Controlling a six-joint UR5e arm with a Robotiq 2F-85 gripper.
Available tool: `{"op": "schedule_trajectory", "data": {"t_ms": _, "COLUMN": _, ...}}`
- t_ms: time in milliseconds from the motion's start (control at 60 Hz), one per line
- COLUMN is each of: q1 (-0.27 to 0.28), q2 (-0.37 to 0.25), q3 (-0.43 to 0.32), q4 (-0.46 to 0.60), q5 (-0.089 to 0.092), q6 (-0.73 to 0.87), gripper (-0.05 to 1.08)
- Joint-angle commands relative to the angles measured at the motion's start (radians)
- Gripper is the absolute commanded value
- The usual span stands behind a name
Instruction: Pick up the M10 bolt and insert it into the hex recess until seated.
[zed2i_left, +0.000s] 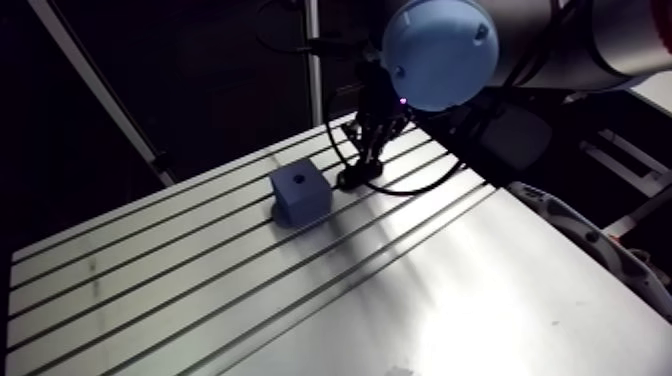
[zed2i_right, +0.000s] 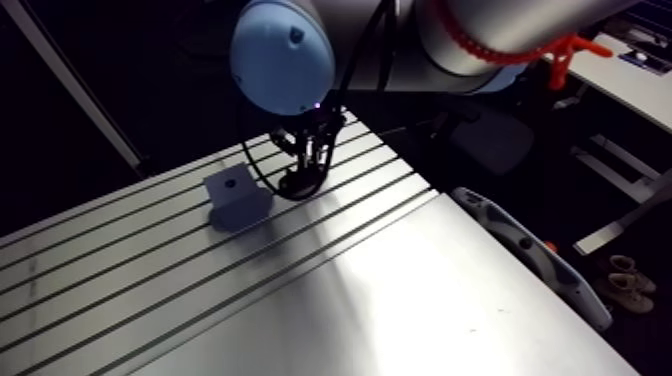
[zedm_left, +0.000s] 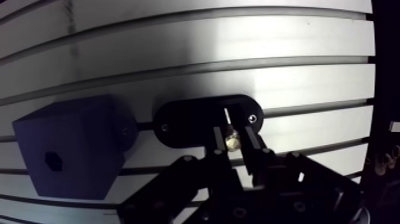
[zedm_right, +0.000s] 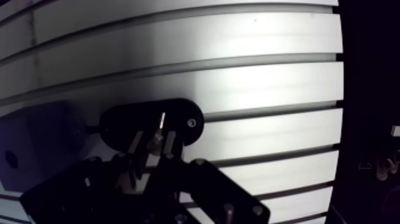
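Slotted aluminium tabletop lies bright under me, with the room beyond dim. My jaws are clenched on the M10 bolt, low over a black oval holder; whether the bolt is clear of it I cannot tell. Just left of the holder stands the dark blue block, its hex recess empty. I judge the grasp made; lifting, carrying left, aligning and seating remain
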Motion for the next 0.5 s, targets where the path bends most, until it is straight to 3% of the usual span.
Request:
{"op": "schedule_trajectory", "data": {"t_ms": 17, "q1": 0.000, "q2": 0.000, "q3": -0.004, "q4": 0.000, "q5": 0.000, "q6": 0.000, "gripper": 0.74}}
{"op": "schedule_trajectory", "data": {"t_ms": 500, "q1": 0.000, "q2": -0.010, "q3": -0.012, "q4": 0.003, "q5": 0.009, "q6": 0.000, "gripper": 0.75}}
